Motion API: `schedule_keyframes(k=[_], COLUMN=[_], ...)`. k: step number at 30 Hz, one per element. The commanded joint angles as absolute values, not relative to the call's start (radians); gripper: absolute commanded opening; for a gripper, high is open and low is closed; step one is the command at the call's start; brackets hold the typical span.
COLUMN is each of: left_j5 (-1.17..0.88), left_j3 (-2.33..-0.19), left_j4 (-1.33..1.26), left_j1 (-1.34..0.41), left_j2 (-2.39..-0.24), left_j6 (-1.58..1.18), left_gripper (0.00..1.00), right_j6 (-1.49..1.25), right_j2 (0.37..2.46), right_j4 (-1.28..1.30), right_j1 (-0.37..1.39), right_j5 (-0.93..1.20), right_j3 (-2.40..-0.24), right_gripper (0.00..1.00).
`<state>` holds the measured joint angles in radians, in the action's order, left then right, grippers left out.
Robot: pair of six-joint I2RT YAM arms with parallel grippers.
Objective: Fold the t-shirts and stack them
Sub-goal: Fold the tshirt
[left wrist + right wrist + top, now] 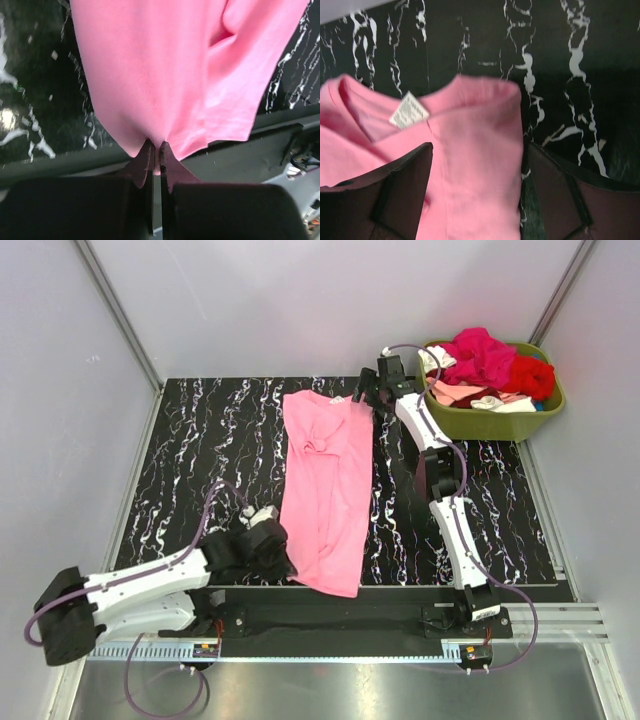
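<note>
- Counter (pixel 200 460): black marbled, carries everything
- Pink t-shirt (pixel 325 490): lies lengthwise mid-counter, seemingly folded narrow, collar far, hem near
- Green tub (pixel 490 423), far right: other tees (pixel 485 355) heaped inside, waiting their turn
- Left arm (pixel 150 585): jaws clenched on the near hem, likely to let it go now
- Right arm (pixel 455 525): jaws released, straddling the collar-side shoulder, probably to pin it
- Label (pixel 409 111): white, at the neckline
</note>
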<state>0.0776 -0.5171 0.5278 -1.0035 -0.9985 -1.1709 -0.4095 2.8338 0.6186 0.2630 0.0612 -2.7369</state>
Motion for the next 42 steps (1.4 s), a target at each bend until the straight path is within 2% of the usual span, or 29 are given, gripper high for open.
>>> schedule_keyframes(k=[1,3,4,5,7,11,15,17,22,24,26,29,32,34,38,42], left_j5=[0.074,0.077,0.078,0.083,0.084,0.127,0.192,0.184,0.132,0.091,0.059,0.041,0.043,0.049,0.075,0.074], left_j3=[-0.485,-0.486,-0.492,-0.495,-0.518,-0.609,-0.698,-0.724,-0.706,-0.666,-0.631,-0.525,-0.422,-0.362,-0.292,-0.215], left_j4=[0.629,0.653,0.661,0.669,0.675,0.716,0.782,0.779,0.671,0.591,0.542,0.463,0.416,0.391,0.359,0.275], left_j1=[-1.009,-1.009,-1.009,-1.009,-1.009,-1.009,-0.983,-0.928,-0.825,-0.824,-0.827,-0.828,-0.828,-0.828,-0.828,-0.828], left_j2=[-0.914,-0.894,-0.896,-0.905,-0.937,-0.969,-0.968,-0.969,-0.968,-0.979,-0.992,-0.977,-0.936,-0.908,-0.888,-0.877], left_j6=[-1.244,-1.249,-1.250,-1.250,-1.243,-1.195,-1.134,-1.074,-0.979,-0.976,-0.979,-1.011,-1.035,-1.034,-1.000,-0.979], left_gripper=[0.00,0.17,0.36,0.47,0.67,0.78,0.82,0.82,0.75,0.71,0.65,0.61,0.60,0.60,0.58,0.57], right_j6=[-0.442,-0.449,-0.449,-0.448,-0.427,-0.384,-0.394,-0.435,-0.468,-0.453,-0.430,-0.416,-0.434,-0.448,-0.465,-0.459], right_j2=[2.875,2.866,2.859,2.852,2.803,2.616,2.351,2.284,2.172,2.212,2.270,2.445,2.601,2.634,2.617,2.690], right_j4=[0.499,0.485,0.477,0.480,0.495,0.500,0.511,0.529,0.514,0.540,0.584,0.710,0.801,0.775,0.674,0.696], right_j1=[0.255,0.252,0.250,0.250,0.250,0.250,0.252,0.253,0.282,0.310,0.327,0.344,0.347,0.345,0.345,0.348], right_j5=[0.041,0.046,0.051,0.057,0.069,0.045,0.028,0.050,0.225,0.280,0.281,0.282,0.275,0.259,0.256,0.261], right_j3=[-2.781,-2.770,-2.763,-2.757,-2.721,-2.547,-2.285,-2.167,-1.997,-2.057,-2.150,-2.488,-2.652,-2.665,-2.537,-2.589], right_gripper=[0.84,0.87,0.89,0.95,0.99,1.00,1.00,1.00,0.95,0.91,0.82,0.72,0.68,0.66,0.62,0.61])
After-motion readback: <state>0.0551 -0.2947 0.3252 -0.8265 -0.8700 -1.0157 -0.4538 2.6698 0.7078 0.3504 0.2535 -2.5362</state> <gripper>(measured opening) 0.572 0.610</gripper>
